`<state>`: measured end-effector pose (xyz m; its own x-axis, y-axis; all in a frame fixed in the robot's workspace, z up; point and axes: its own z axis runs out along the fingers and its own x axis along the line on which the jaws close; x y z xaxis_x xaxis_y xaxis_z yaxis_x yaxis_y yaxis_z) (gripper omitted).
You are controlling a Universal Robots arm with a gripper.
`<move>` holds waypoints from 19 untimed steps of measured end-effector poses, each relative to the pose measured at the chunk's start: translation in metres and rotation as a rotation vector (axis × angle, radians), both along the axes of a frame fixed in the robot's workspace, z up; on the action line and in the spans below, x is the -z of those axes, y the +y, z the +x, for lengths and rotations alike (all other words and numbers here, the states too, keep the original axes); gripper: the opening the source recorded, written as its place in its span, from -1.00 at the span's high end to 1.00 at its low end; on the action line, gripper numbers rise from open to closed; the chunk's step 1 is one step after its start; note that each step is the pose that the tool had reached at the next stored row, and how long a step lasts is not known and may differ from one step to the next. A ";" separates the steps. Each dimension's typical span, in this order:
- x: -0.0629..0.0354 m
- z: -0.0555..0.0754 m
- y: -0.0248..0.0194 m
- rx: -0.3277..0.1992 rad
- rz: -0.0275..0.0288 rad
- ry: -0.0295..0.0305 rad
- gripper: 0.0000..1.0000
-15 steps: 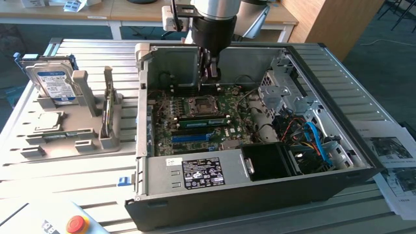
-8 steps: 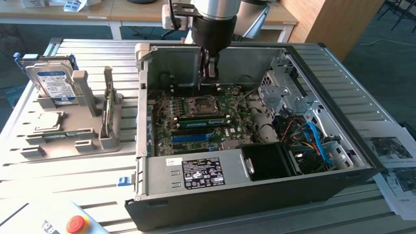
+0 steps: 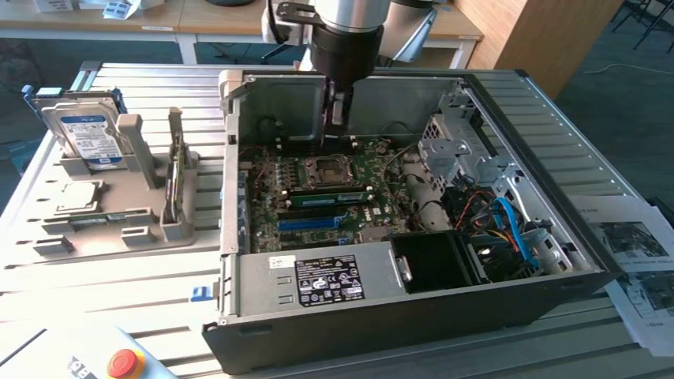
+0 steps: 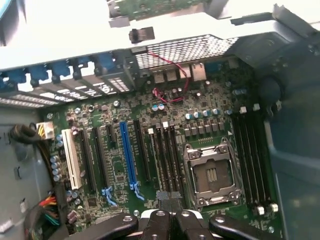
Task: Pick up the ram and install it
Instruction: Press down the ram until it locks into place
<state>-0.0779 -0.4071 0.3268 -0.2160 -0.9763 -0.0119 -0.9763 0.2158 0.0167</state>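
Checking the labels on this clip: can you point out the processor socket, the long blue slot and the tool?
processor socket [image 4: 212,175]: wrist view, centre of the socket inside its metal frame.
long blue slot [image 4: 128,155]: wrist view, midway along the strip.
tool [image 4: 170,212]: wrist view, midway between its fingertips.

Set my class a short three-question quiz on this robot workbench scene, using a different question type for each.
1. True or false: the gripper hangs inside the open computer case.
2. What stands in the grey holder on the exterior view's left? A) a hard drive B) a fan C) a screwdriver
3. Fill in: the processor socket on the motherboard is ___.
Key: 1 true; 2 A; 3 empty.
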 end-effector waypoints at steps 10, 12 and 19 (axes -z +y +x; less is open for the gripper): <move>0.0000 0.000 0.0000 0.151 0.0001 0.0000 0.80; 0.0000 0.000 0.0000 0.180 0.0000 0.0000 0.80; 0.0000 0.000 0.0000 0.295 0.0000 0.0000 0.80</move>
